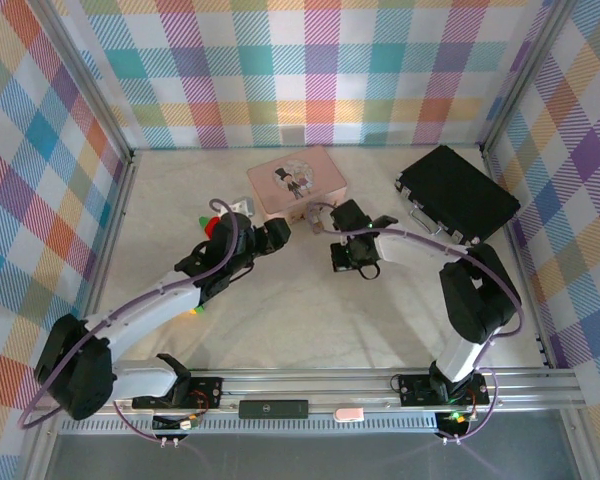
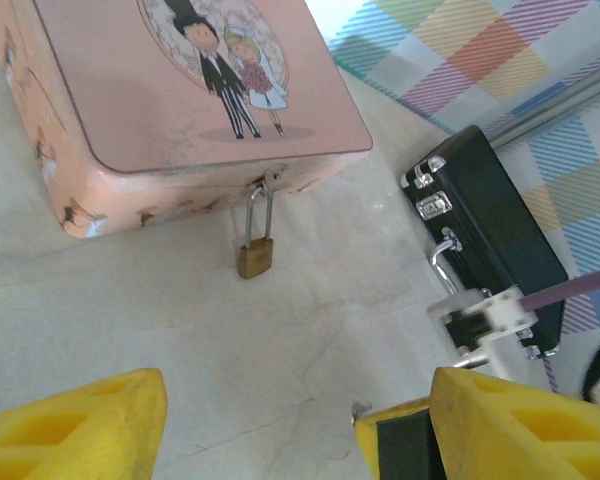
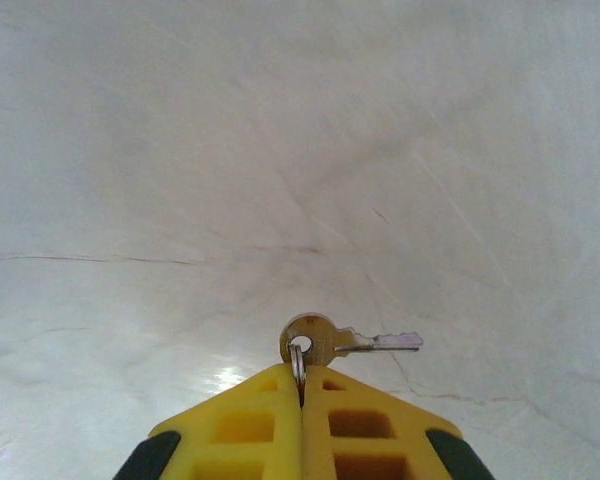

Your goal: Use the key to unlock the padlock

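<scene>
Now the right hand (image 3: 301, 385) is pressed fully shut on the ring of the small brass key (image 3: 330, 342), its toothed blade pointing sideways over the pale worktop (image 3: 280, 150). The brass padlock (image 2: 255, 256) hangs by its thin shackle from the clasp of the pink box (image 2: 180, 100). The left hand (image 2: 280, 420) gapes wide, empty.

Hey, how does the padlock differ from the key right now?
The padlock is a blocky brass body, the key a thin flat sliver. The padlock hangs by its shackle from the pink box clasp, lying on the table; the key is pinched at its ring by the shut right end effector. Both are small and metal.
</scene>
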Available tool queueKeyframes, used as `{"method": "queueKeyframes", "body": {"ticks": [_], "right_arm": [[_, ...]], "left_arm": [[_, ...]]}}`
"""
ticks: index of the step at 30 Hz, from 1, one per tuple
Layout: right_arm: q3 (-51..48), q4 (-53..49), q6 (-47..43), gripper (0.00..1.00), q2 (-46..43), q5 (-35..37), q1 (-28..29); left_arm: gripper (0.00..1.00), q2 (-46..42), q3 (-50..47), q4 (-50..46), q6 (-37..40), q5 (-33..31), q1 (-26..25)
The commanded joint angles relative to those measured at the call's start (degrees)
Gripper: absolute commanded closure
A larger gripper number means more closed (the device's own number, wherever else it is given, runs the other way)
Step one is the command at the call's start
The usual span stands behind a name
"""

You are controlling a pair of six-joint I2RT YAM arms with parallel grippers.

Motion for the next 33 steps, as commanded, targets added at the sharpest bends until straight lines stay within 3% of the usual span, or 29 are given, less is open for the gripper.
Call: {"method": "queueKeyframes", "body": {"ticks": [1,6,15,20,27,33], "right_arm": [[4.9,-4.4,-10.5,1.0,-1.7,-3.8,-0.2],[6.5,-5.2,-13.3,1.0,-2.3,-8.8,-0.2],[1.5,-0.7,-22.1,1.0,-11.3,-22.8,-0.3],[0.7,0.2,-28.4,1.0,-15.9,-25.8,-0.7],[1.4,-0.5,-30.2,1.0,-16.5,-29.8,-1.3],[-0.1,1.3,-28.4,1.0,-14.2,-31.5,-1.3]], "left_arm": [[0.28,2.4,5.5,0.4,-4.7,4.2,0.6],[0.26,3.3,1.3,6.4,-15.6,6.3,0.7],[0.29,6.9,-1.5,13.8,-27.7,12.5,0.7],[0.35,9.3,-2.6,17.8,-31.2,16.6,0.6],[0.36,9.2,-1.6,17.6,-32.7,20.1,0.5],[0.35,6.2,-3.9,18.5,-33.4,17.7,0.1]]}}
